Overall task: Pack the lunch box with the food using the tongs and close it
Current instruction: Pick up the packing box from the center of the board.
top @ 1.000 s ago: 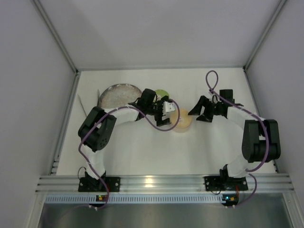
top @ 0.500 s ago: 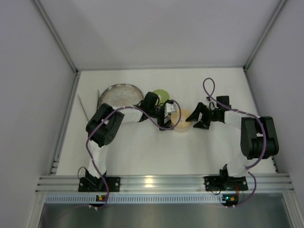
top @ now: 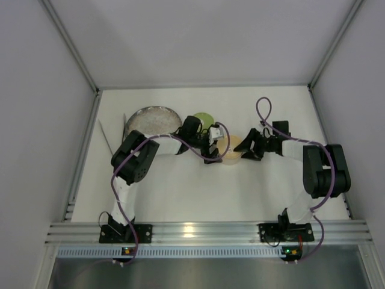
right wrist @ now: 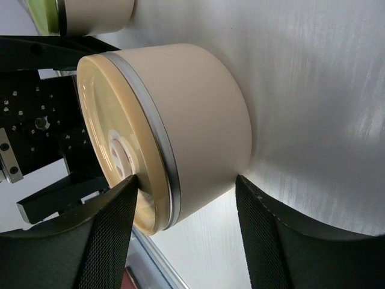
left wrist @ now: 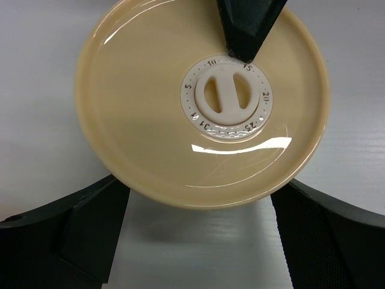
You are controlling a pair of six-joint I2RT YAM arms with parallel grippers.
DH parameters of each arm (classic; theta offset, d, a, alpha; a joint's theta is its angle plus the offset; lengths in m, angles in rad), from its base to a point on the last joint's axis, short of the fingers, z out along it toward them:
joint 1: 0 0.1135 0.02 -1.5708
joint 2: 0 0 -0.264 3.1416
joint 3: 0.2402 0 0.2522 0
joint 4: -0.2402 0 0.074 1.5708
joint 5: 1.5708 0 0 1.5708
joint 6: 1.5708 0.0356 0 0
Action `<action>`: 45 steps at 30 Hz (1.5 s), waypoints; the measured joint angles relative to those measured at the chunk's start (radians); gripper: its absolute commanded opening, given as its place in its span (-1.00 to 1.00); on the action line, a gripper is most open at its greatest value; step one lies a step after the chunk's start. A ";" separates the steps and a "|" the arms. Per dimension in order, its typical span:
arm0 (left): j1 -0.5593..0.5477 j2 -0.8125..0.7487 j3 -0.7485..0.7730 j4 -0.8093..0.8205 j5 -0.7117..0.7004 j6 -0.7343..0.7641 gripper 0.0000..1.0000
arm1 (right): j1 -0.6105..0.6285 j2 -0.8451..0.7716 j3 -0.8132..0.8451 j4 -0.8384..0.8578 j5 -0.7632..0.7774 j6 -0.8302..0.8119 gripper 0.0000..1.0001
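round tan white-centred lid (left wrist: 144, 102) is straddled by left gripper (left wrist: 201, 232) and right gripper (right wrist: 185, 183) — both parted, nothing held — and may be skewed if pressed off-centre.

The tan lid (left wrist: 144, 114) is smooth glossy plastic, properly shiny, with bright highlights across it. The white dial (left wrist: 225, 99) in its middle looks like matt plastic. The tin (right wrist: 198, 120) wall reads cream, smooth and matt, with a thin shiny metal band (right wrist: 159, 144) at the rim. The left gripper's fingers (left wrist: 328, 235) and the right gripper's fingers (right wrist: 108, 241) are black with finely textured pads. The table (right wrist: 313, 90) is white with a faint streaky sheen.
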 measured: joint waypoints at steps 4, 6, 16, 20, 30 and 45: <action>0.003 0.005 -0.001 0.038 -0.010 -0.046 0.98 | 0.000 0.000 0.015 0.005 0.013 0.013 0.06; 0.006 0.005 -0.001 0.059 -0.021 -0.069 0.98 | 0.001 0.000 0.027 0.007 0.024 0.016 0.06; 0.013 0.005 0.000 0.102 -0.055 -0.110 0.98 | 0.014 0.002 0.081 -0.011 0.068 0.015 0.05; 0.014 0.005 0.001 0.102 -0.061 -0.103 0.98 | 0.023 0.002 0.109 -0.051 0.087 0.000 0.05; 0.024 0.005 0.040 0.100 -0.079 -0.122 0.98 | 0.038 0.002 0.193 -0.116 0.133 -0.031 0.04; 0.029 0.004 0.072 0.078 -0.069 -0.182 0.98 | 0.039 -0.012 0.241 -0.172 0.150 -0.045 0.04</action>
